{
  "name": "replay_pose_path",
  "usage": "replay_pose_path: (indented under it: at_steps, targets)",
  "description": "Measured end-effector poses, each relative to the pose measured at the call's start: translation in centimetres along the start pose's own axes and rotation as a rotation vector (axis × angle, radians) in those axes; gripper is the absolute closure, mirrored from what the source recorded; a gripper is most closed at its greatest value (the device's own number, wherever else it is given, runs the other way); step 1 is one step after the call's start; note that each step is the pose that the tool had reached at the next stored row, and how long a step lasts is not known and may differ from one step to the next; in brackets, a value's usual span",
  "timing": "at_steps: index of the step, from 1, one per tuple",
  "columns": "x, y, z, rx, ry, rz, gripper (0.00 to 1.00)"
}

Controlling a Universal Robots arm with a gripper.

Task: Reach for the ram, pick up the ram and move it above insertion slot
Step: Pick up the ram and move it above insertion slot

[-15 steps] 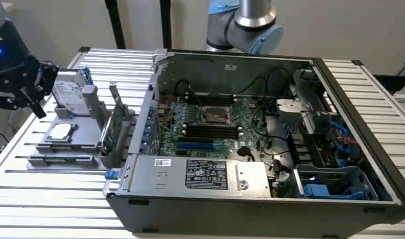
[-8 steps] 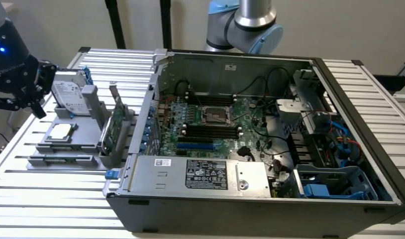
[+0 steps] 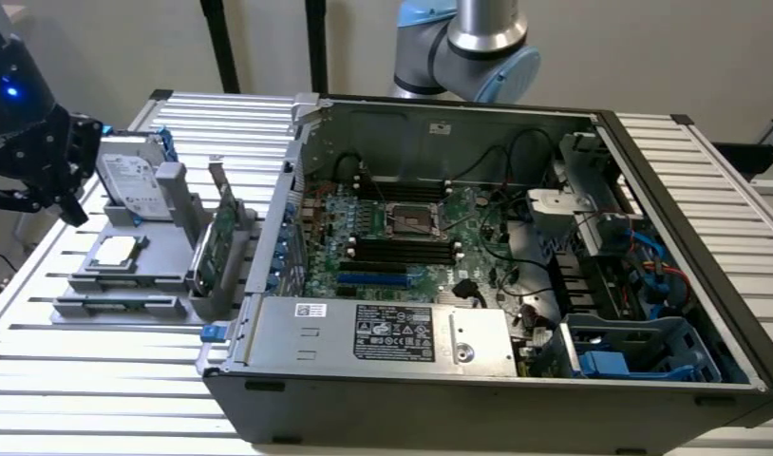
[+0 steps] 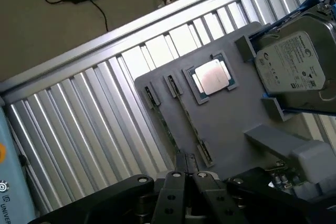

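The ram shows as a thin green strip (image 4: pixel 164 127) standing on edge in a clip holder on the grey fixture plate (image 4: pixel 226 124). In the exterior view that holder sits at the plate's near end (image 3: pixel 114 306). My gripper (image 4: pixel 187 181) hangs above the plate's edge with its black fingers shut together and nothing between them. The exterior view has the gripper (image 3: pixel 70 204) at its far left, above and beside the fixture plate (image 3: pixel 159 252), apart from the ram. The black memory slots (image 3: pixel 400 249) lie on the motherboard inside the open computer case.
The plate also holds a silver hard drive (image 4: pixel 294 64), a processor chip (image 4: pixel 212 75) and an upright green expansion card (image 3: pixel 216 249). The open case (image 3: pixel 488 351) stands on the slatted aluminium table (image 3: pixel 95 380), with cables and drive bays on the exterior view's right.
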State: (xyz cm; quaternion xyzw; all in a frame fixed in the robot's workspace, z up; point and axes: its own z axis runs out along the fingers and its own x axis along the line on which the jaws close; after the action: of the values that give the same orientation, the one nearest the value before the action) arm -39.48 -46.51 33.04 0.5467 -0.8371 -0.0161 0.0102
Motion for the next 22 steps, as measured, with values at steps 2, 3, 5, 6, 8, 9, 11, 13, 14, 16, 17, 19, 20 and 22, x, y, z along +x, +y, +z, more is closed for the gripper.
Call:
replay_pose_path:
  at_steps: [2,3,5,6,8,9,11,13,14,16,17,19,20,22]
  targets:
    - [0.0,0.0,0.0,0.0001,0.0013,-0.035,0.89]
    - [0.0,0.0,0.0,0.0001,0.002,-0.053,0.89]
    - [0.0,0.0,0.0,0.0002,0.0033,-0.091,0.89]
    - [0.0,0.0,0.0,0.0004,0.004,-0.109,0.89]
    - [0.0,0.0,0.0,0.0006,0.0053,-0.146,0.89]
    - [0.0,0.0,0.0,0.0008,0.0059,-0.163,0.89]
    - [0.0,0.0,0.0,0.0011,0.0071,-0.2,0.89]
    - [0.0,0.0,0.0,0.0015,0.0084,-0.236,0.89]
    - [0.0,0.0,0.0,0.0018,0.0089,-0.254,0.89]
    - [0.0,0.0,0.01,0.0027,0.01,-0.29,0.89]
    - [0.0,0.0,0.01,0.0033,0.0105,-0.308,0.89]
    - [0.0,0.0,0.02,0.0047,0.0115,-0.344,0.89]
    - [0.0,0.0,0.02,0.0056,0.0119,-0.362,0.89]
    - [0.0,-0.01,0.03,0.0074,0.0128,-0.399,0.89]
